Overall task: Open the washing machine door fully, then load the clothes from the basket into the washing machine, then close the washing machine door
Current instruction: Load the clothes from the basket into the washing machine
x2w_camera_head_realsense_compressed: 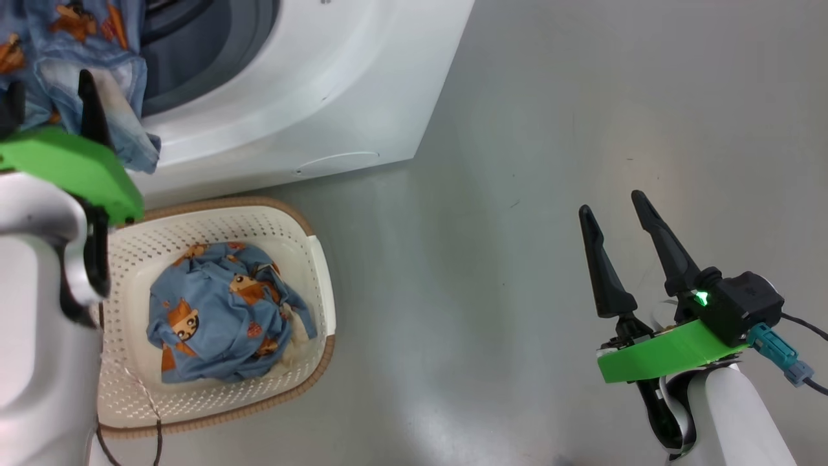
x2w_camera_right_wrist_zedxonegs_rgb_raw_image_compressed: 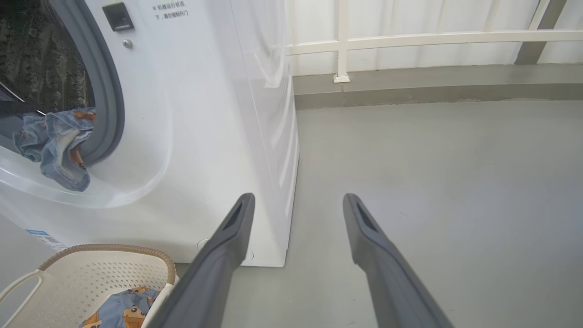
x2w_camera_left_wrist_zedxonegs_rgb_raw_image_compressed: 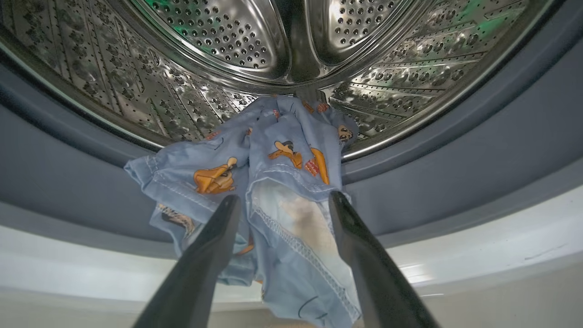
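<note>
Both released: L tool (x2w_camera_left_wrist_zedxonegs_rgb_raw_image_compressed: 283,197), R tool (x2w_camera_head_realsense_compressed: 611,200); 1 garment (x2w_camera_left_wrist_zedxonegs_rgb_raw_image_compressed: 273,155) over gasket (x2w_camera_left_wrist_zedxonegs_rgb_raw_image_compressed: 455,155), 2nd garment (x2w_camera_head_realsense_compressed: 220,310) in basket (x2w_camera_head_realsense_compressed: 259,223).

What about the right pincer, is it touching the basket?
Apart. In the head view the open right pincer hangs over the floor, with a wide strip of grey floor between it and the basket.

A garment (x2w_camera_left_wrist_zedxonegs_rgb_raw_image_compressed: 282,155) drapes over the gasket (x2w_camera_left_wrist_zedxonegs_rgb_raw_image_compressed: 455,150), partly blocking the drum (x2w_camera_left_wrist_zedxonegs_rgb_raw_image_compressed: 218,41) mouth; bare floor (x2w_camera_head_realsense_compressed: 550,162) lies open right of the basket (x2w_camera_head_realsense_compressed: 323,285).
</note>
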You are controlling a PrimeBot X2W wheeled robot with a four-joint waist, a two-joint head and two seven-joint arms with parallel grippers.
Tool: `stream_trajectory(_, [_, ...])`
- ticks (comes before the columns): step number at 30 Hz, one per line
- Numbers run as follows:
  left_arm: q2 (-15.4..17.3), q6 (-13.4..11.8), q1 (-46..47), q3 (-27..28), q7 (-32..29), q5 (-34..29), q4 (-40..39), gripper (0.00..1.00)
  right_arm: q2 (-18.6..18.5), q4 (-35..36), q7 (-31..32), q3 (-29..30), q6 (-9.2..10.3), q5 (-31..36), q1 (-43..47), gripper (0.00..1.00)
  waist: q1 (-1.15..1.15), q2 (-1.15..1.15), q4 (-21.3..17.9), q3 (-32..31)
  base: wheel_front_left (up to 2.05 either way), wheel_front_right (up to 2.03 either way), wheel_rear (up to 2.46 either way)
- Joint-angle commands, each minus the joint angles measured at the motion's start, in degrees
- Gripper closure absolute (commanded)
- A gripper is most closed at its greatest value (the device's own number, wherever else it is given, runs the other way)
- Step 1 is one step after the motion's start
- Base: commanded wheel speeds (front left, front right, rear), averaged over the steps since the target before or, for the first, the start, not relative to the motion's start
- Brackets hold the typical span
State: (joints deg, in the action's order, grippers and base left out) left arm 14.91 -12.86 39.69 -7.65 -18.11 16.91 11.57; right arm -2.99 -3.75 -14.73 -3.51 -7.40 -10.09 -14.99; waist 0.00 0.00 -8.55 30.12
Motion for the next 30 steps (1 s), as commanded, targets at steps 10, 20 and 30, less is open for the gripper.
stream_trajectory(10, [-0.2, -0.5, 10.0, 1.2, 0.7, 1.1, 15.4, 0.00, 0.1, 1.2, -0.3, -1.3, -0.09, 0.9, 2.5, 0.00, 0.00, 0.00, 0.2, -1.6, 0.00, 0.00, 0.00])
stream_trajectory(20, [0.8, 0.8, 16.6, 1.1, 2.5, 1.7, 29.9, 0.00, 0.1, 1.1, -0.3, -1.9, -0.09, 1.8, 3.5, 0.00, 0.00, 0.00, -0.6, -2.3, 0.00, 0.00, 0.00])
stream_trajectory(30, [0.8, 2.0, 20.5, 0.5, 4.9, 2.0, 39.0, 0.00, 0.1, 1.4, -0.3, -1.9, -0.09, 2.4, 4.3, 0.00, 0.00, 0.00, -1.5, -2.0, 0.00, 0.00, 0.00])
